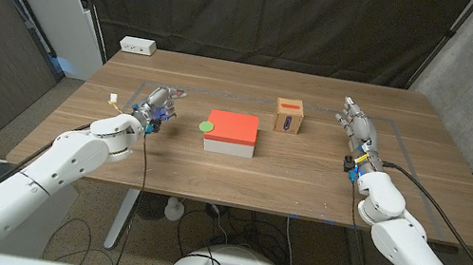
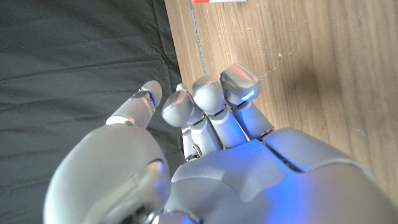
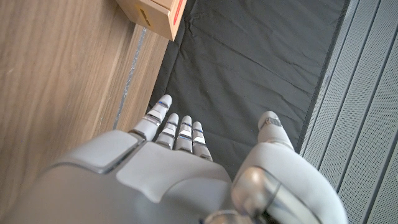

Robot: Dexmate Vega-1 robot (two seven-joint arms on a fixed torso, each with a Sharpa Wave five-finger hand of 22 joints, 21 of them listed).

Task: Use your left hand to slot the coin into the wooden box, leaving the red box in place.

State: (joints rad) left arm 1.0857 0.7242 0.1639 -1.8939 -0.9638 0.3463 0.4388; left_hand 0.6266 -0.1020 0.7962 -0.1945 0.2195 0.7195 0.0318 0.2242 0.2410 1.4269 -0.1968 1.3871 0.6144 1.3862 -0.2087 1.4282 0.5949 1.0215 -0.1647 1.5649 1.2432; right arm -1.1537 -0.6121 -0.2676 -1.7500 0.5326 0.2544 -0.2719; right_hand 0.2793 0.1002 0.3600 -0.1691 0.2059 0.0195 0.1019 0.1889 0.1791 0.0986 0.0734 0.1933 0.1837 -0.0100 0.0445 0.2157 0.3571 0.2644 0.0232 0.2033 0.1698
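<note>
Reaching in from the near corners, both white arms end in hands set above the wooden surface. The left hand hangs over the near-left part of the surface; its fingers are bent inward in the left wrist view, thumb standing apart, and nothing can be seen held in them, though the inside of the palm is hidden. The right hand is on the other side, its fingers held straight and close together with the thumb spread away, holding nothing.

Just to the right of the left fingers, a short way off and not touching them, lies the red box, a flat block with a red top and pale sides. A small green disc, apparently the coin, rests on the box's top at the corner nearest the left fingers. It does not lie fully on the lid but overhangs the edge.

Farther back, between the red box and the right fingers, stands the wooden box, upright, with a red panel on its top face and a dark slot on the side. It stands apart from the red box and from both hands.

At the far left edge of the surface, beyond the left fingers, sits a small white power strip. Dark curtain hangs behind everything.
</note>
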